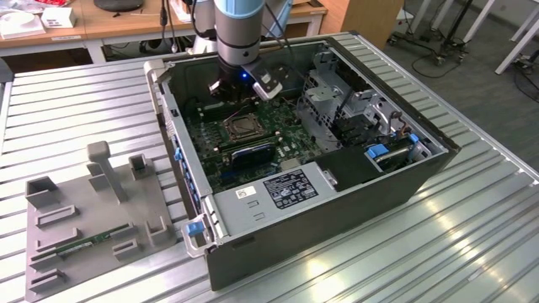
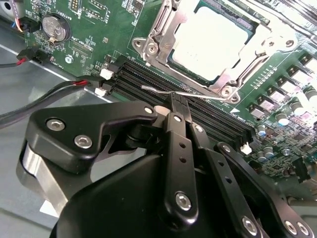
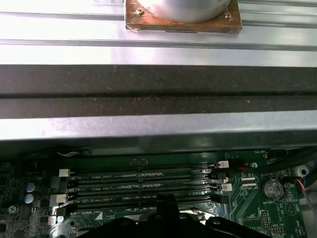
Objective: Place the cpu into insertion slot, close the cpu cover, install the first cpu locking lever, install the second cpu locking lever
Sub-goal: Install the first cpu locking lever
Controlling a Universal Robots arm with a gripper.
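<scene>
In the exterior view, the hand (image 1: pixel 238 88) hangs inside the open computer case (image 1: pixel 421 170), just at 12 o'clock of the insertion slot (image 1: pixel 239 127).

In the second wrist view, the cpu (image 2: pixel 210 42) lies seated in the slot with the cpu cover (image 2: pixel 159 29) down around it. The hand's fingers (image 2: pixel 177 106) are shut on nothing beside a thin wire locking lever (image 2: pixel 163 90), whose long axis runs along the slot's near edge, beside the memory slots (image 2: pixel 143 74).

In the first wrist view, the memory slots run across, just ahead of the hand (image 3: pixel 166 206).
</scene>
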